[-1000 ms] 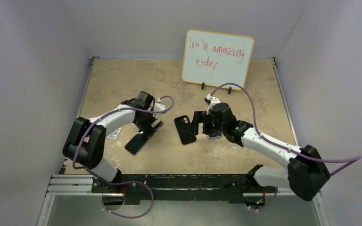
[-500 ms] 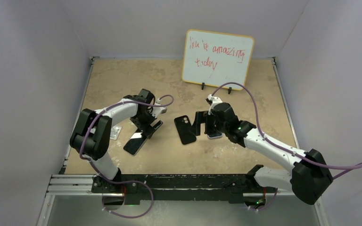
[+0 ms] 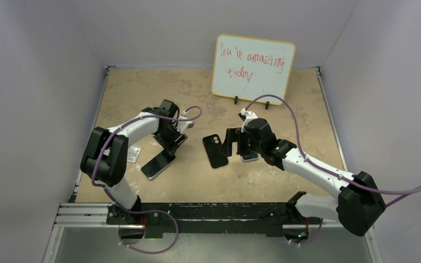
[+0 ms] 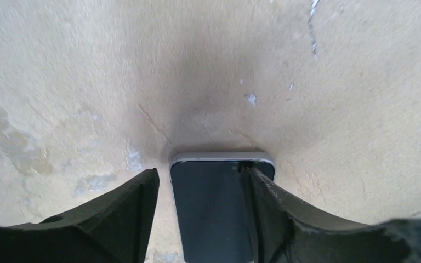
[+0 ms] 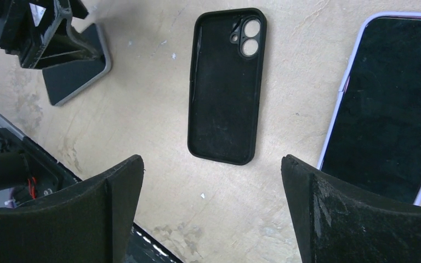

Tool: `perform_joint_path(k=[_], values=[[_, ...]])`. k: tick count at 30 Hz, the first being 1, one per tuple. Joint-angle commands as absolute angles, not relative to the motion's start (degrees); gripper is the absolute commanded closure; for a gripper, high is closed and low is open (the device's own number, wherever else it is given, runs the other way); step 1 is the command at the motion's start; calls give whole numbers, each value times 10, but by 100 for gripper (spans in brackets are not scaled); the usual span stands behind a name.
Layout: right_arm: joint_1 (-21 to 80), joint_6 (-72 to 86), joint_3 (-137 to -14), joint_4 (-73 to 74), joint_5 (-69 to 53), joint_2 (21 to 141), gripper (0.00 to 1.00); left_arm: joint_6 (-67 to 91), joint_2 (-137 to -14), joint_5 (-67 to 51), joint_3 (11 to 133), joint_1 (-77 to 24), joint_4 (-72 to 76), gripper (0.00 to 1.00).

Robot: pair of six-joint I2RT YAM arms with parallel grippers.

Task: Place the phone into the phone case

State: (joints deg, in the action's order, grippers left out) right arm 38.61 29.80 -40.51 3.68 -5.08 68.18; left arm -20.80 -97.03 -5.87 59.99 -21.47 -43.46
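Phone case [image 3: 215,151] on table [image 3: 137,93] between left phone [image 3: 158,165] and right phone [image 5: 386,109], whiteboard [image 3: 253,67] behind.

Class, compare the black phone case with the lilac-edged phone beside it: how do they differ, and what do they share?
The phone case is matte black; the lilac-edged phone has a glossy screen inside a pale rim. The phone case lies hollow side up with a camera cutout at one corner; the lilac-edged phone shows a flat unbroken face. Both are rounded rectangles flat on the table.

Left fingers [image 4: 125,219] parted, angled down, right fingers [image 5: 107,216] spread wide
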Motion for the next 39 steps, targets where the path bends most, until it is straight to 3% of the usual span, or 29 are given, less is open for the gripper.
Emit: perform_joint_path(k=[1,5,7,14,25,39], values=[[389,331,-387,-19,-61,666,6,-196,-963,-120,626,-213,-427,43],[408,387,-367,-53,-55,667,9,-179,-960,-137,626,-213,-417,46],[427,398,-364,-65,-39,669,9,-176,-959,-121,633,-213,-427,43],[465,398,-395,-43,-16,673,9,-198,-907,-68,626,-213,-467,9],[465,380,-405,-2,13,630,9,-243,-913,11,601,-213,-500,6],[465,344,-430,10,33,645,7,-315,-864,-64,527,-213,-457,3]])
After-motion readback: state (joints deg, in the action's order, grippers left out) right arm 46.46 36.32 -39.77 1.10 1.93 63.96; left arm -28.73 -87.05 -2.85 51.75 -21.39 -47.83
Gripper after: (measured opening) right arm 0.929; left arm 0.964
